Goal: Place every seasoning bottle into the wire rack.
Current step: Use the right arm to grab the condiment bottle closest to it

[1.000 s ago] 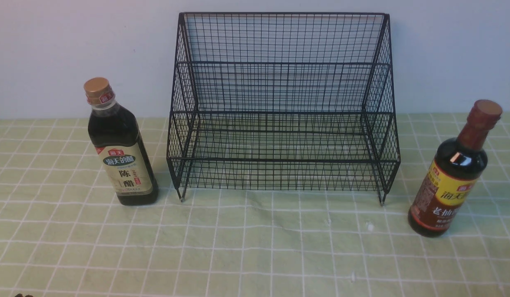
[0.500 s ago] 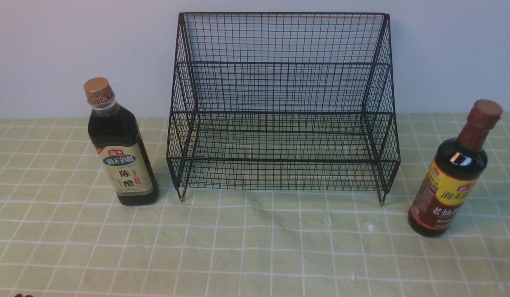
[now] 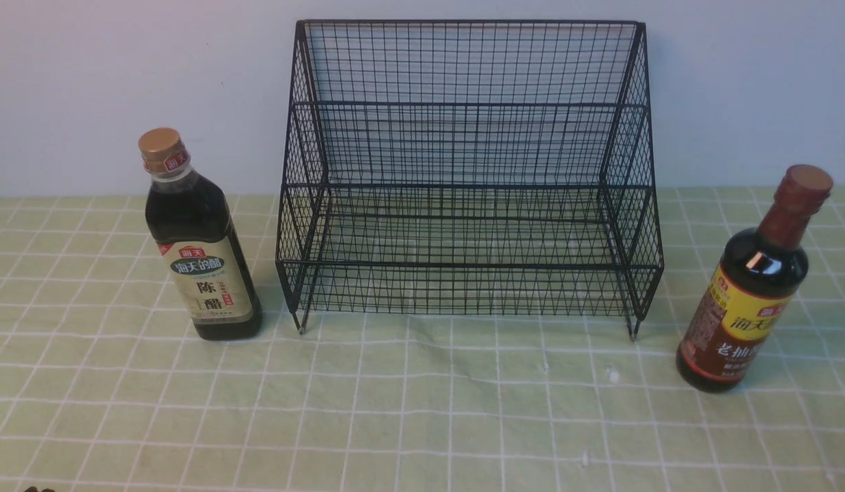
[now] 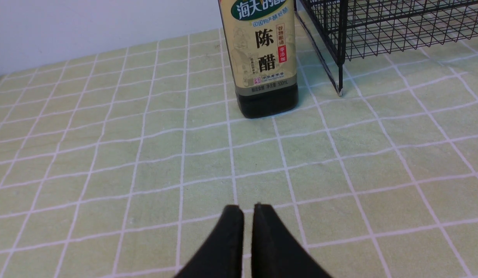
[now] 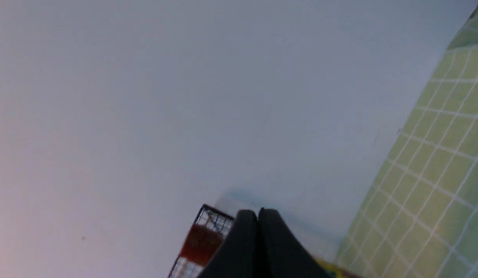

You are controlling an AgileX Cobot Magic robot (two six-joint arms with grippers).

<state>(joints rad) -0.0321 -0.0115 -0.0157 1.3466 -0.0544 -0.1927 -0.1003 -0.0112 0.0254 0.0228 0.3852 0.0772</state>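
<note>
A pale green cloth with a white grid [image 3: 422, 410] covers the table up to a plain wall. At the back centre stands the large black wire-mesh rack [image 3: 463, 104], two stepped tiers on short legs, with nothing on either tier. Just beside its left leg stands the squarish dark-liquid bottle with gold cap and beige label [image 3: 202, 260], upright and not touching the rack. Well off the rack's right side stands the taller round dark-liquid bottle with red-brown cap and yellow-red label [image 3: 743, 307], also upright on the cloth.

Neither bottle has been lifted, so the task looks to be at its very start, with the first reach not yet made. The left gripper [image 4: 248, 210] hangs low over the cloth with its fingers together, pointed at the squarish bottle some way ahead. Next the right gripper would need to spread its fingers wider than the round bottle's body, close on it, then lift it over the rack's front rail.

The front view shows the whole layout but neither gripper. The left wrist view adds the label and base close up beside the rack's leg. The right wrist view is mostly wall: the right gripper [image 5: 258, 212], fingers pressed together, is raised with the red-brown cap, a rack corner and a wide strip of the cloth showing past it.
</note>
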